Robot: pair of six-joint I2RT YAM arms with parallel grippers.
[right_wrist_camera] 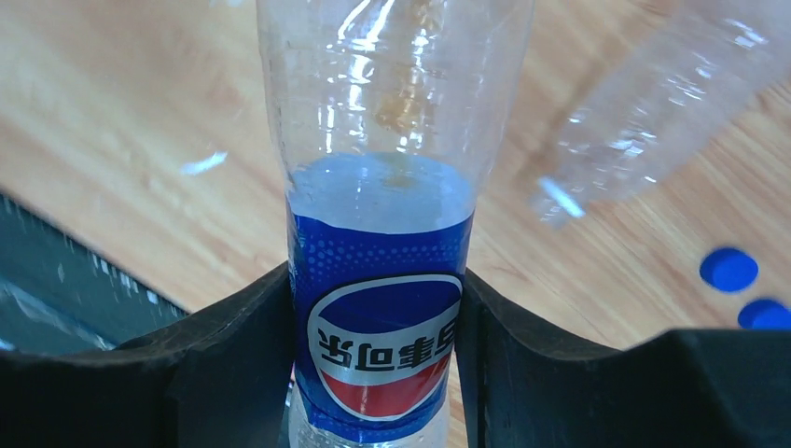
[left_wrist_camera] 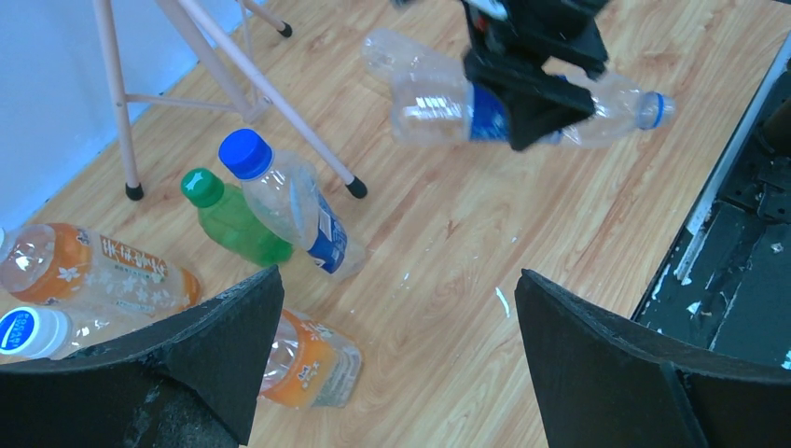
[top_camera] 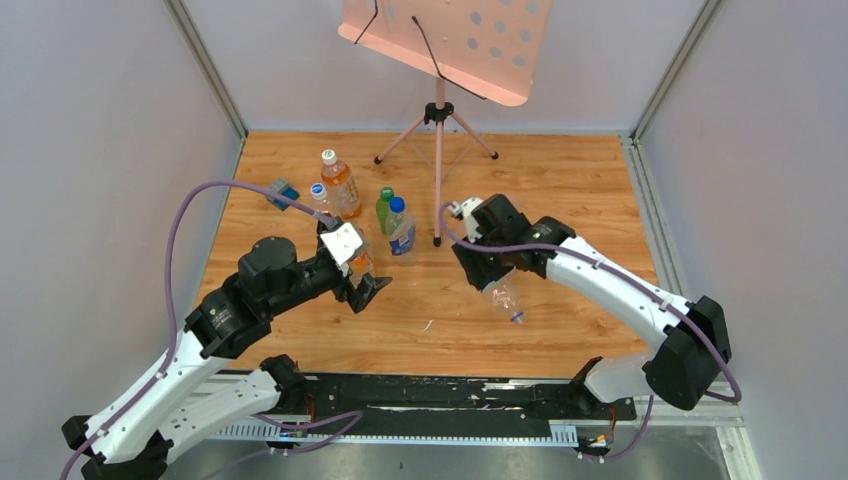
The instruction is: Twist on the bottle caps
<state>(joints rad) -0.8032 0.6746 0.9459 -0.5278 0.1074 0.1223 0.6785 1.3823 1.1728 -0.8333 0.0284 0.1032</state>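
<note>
My right gripper (top_camera: 487, 272) is shut on a clear Pepsi bottle (top_camera: 503, 295) and holds it tilted above the floor, with its cap off and its neck pointing toward the near edge. In the right wrist view the fingers (right_wrist_camera: 233, 345) clamp the blue label (right_wrist_camera: 378, 308). Two loose blue caps (right_wrist_camera: 728, 269) lie on the wood at the right. My left gripper (top_camera: 365, 292) is open and empty, its jaws wide apart (left_wrist_camera: 401, 327), above an orange-labelled bottle (left_wrist_camera: 312, 359).
Capped bottles stand at the back left: an orange tea bottle (top_camera: 340, 185), a green one (top_camera: 384, 208), a clear one with a blue cap (top_camera: 400, 228). Another clear bottle (right_wrist_camera: 653, 103) lies on the wood. A blue-grey block (top_camera: 282, 192) and a tripod stand (top_camera: 438, 140) stand behind.
</note>
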